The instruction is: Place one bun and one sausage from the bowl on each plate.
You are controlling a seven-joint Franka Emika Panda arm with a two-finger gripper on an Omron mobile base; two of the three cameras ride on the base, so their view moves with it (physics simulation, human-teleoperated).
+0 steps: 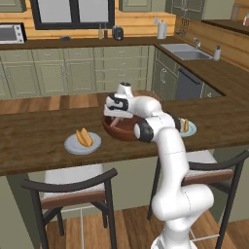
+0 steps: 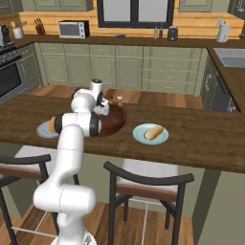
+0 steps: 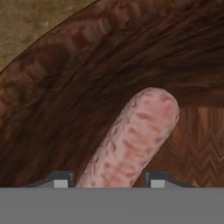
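My gripper (image 3: 109, 181) reaches down inside the dark-brown wooden bowl (image 3: 78, 87). A pinkish-brown sausage (image 3: 135, 135) runs between the two fingertips (image 3: 61, 180), and both stand open at its sides. From the left base view the hand (image 1: 116, 116) hangs over the bowl (image 1: 121, 134), with a thin sausage (image 1: 115, 122) under it. A bun (image 1: 84, 137) lies on the pale grey plate (image 1: 72, 146) to the left. Another bun (image 2: 154, 132) lies on the blue-green plate (image 2: 142, 139) to the right. The bowl (image 2: 117, 122) is partly hidden by my arm.
The bowl and plates sit on a long wooden counter (image 1: 29, 141). Two bar stools (image 1: 73, 189) (image 2: 148, 184) stand at its near edge. Small shakers (image 2: 119, 100) stand just behind the bowl. A sink (image 1: 187, 51) is set in the far counter at the back right.
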